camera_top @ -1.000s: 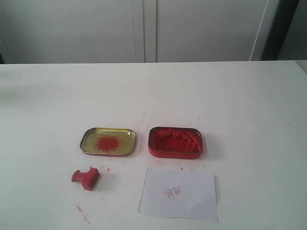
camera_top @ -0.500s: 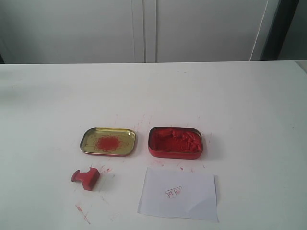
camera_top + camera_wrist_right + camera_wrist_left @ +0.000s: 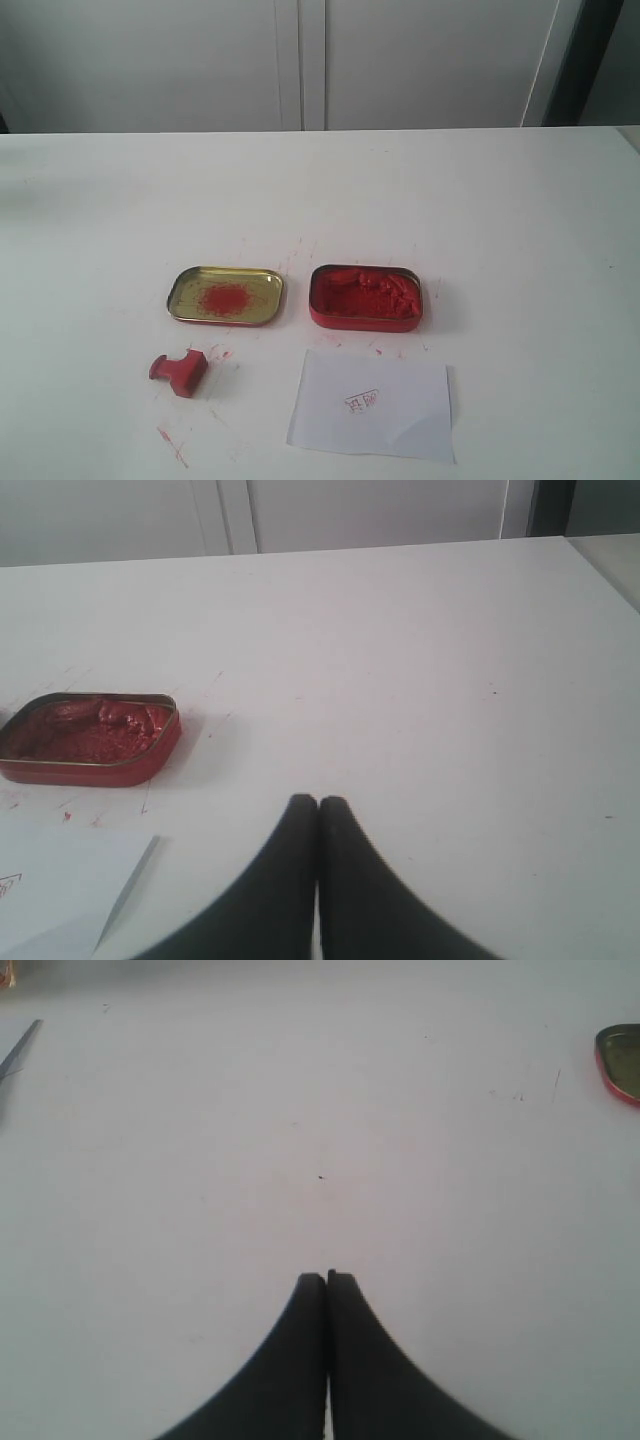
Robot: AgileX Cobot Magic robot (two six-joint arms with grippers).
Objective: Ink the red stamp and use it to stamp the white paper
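Note:
The red stamp lies on its side on the white table, below the gold lid. To its right lies the white paper, bearing a small red imprint; a corner of the white paper also shows in the right wrist view. The red ink tin stands open above the paper, and the ink tin appears in the right wrist view too. My left gripper is shut over bare table, holding nothing. My right gripper is shut and empty, off to the side of the tin. Neither arm shows in the exterior view.
A gold tin lid with a red smear lies left of the ink tin; its edge shows in the left wrist view. Red ink streaks mark the table near the stamp. White cabinet doors stand behind the table.

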